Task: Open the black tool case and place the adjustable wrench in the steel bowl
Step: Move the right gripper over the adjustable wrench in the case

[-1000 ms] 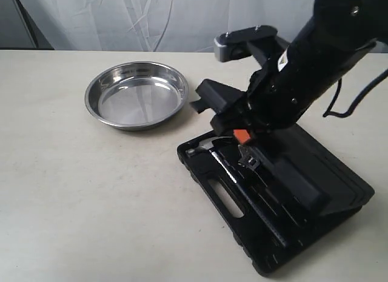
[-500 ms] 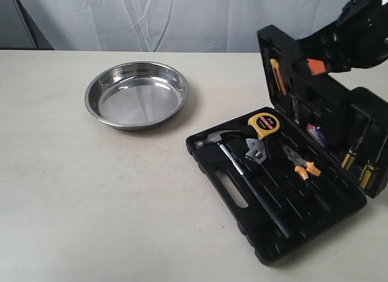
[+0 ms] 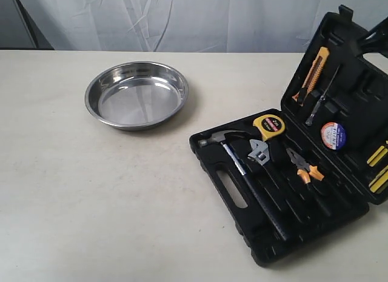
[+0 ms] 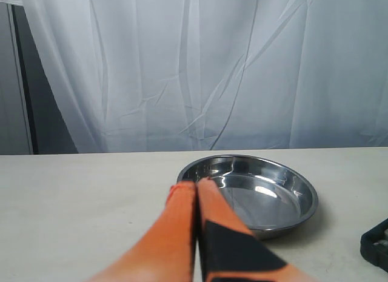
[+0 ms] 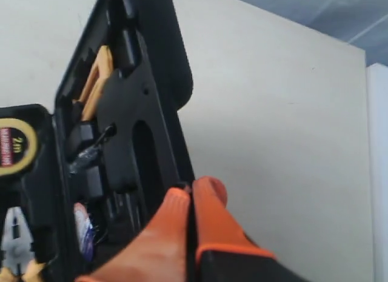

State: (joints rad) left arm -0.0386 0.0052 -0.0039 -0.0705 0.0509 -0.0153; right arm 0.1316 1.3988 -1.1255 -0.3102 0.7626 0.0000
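Observation:
The black tool case (image 3: pixel 225 188) lies open at the right of the table, its lid (image 3: pixel 354 97) standing up behind. The adjustable wrench (image 3: pixel 259 152), silver head and black handle, rests in the tray between the hammer (image 3: pixel 242 170) and the orange-handled pliers (image 3: pixel 304 167). The steel bowl (image 3: pixel 136 94) sits empty at the back left, also seen as the bowl (image 4: pixel 260 194) in the left wrist view. My left gripper (image 4: pixel 195 186) is shut and empty, well away from the bowl. My right gripper (image 5: pixel 193 190) is shut on nothing, beside the lid's outer edge (image 5: pixel 176 130).
A yellow tape measure (image 3: pixel 270 125) lies in the tray by the hammer head. The lid holds an orange utility knife (image 3: pixel 312 74), a screwdriver (image 3: pixel 321 103), a tape roll (image 3: pixel 333 135) and yellow-handled tools (image 3: pixel 379 167). A white curtain hangs behind the table.
The lid has swung from nearly shut to standing up. My right arm has moved up and right with it, almost out of the exterior view.

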